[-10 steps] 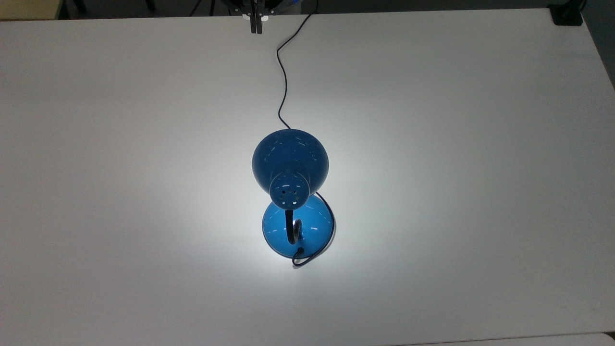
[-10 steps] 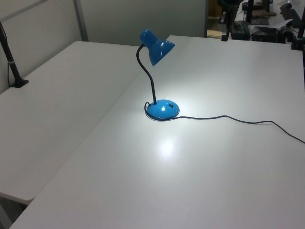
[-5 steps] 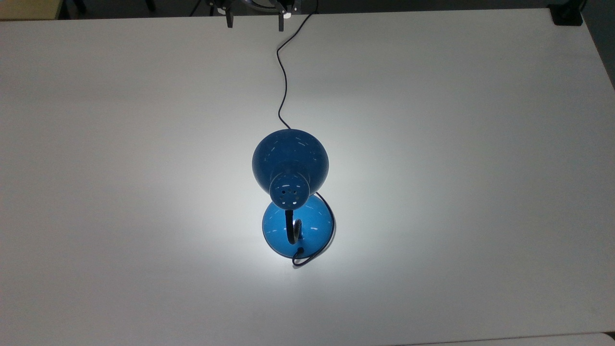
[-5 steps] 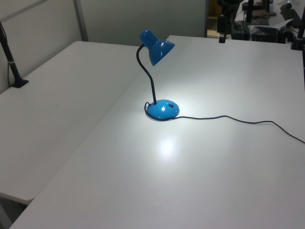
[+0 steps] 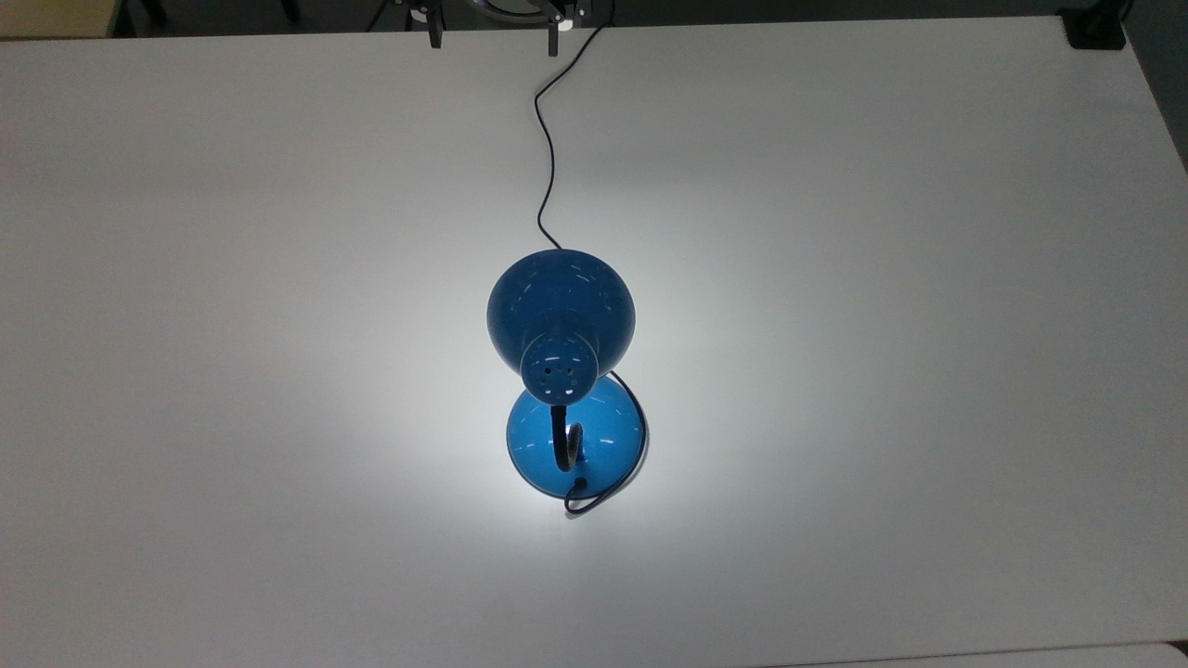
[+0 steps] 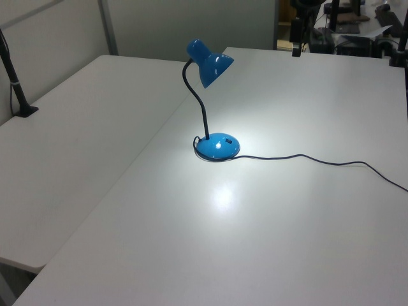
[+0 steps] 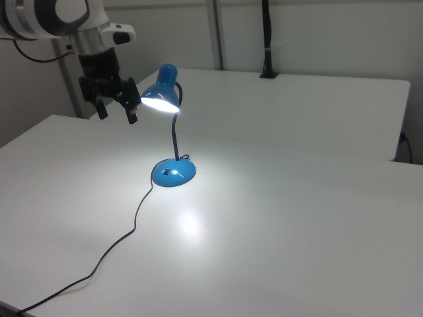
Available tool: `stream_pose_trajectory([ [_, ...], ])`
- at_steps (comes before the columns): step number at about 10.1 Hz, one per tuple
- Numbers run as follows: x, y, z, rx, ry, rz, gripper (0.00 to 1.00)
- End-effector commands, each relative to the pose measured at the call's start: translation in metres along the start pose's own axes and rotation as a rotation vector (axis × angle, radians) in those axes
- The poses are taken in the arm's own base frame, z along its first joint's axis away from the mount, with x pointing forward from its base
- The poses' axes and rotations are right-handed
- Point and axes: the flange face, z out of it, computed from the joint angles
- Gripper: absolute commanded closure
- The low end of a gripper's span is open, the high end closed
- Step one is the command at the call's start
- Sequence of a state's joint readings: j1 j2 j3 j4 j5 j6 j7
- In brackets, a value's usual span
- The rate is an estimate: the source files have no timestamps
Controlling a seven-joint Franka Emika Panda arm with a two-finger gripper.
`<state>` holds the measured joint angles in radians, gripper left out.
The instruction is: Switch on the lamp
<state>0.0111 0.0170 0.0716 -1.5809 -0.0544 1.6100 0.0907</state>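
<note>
The blue lamp (image 5: pixel 561 325) stands mid-table and is lit, casting a bright pool of light on the white table (image 5: pixel 882 278). In the left view its shade (image 6: pixel 209 62) tops a black gooseneck above the round base (image 6: pixel 217 146). The right view shows the glowing shade (image 7: pixel 163 92) and the base (image 7: pixel 174 173). My gripper (image 7: pixel 116 112) hangs open in the air to the right view's left of the shade, touching nothing. The top view has the gripper (image 5: pixel 492 30) at the table's top edge, fingers spread wide. In the left view it (image 6: pixel 297 32) is at the far edge.
The lamp's thin black cord (image 5: pixel 548 139) runs from the base across the table toward the gripper's side and off the edge (image 7: pixel 112 247). A black post (image 6: pixel 16 89) is clamped to the neighbouring table. Clutter sits beyond the far edge (image 6: pixel 357 32).
The gripper's fingers, shut together one second ago, have opened wide. The lamp stayed lit and did not move.
</note>
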Motion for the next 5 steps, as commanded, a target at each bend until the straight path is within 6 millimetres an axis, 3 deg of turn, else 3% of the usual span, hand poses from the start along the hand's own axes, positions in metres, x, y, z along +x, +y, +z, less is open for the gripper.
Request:
stream_pose_trajectory([
  [1, -0.0038, 0.0007, -0.0037, -0.008, 0.024, 0.013, 0.0],
  [5, -0.0044, -0.0011, -0.0026, -0.007, 0.018, 0.011, 0.0],
])
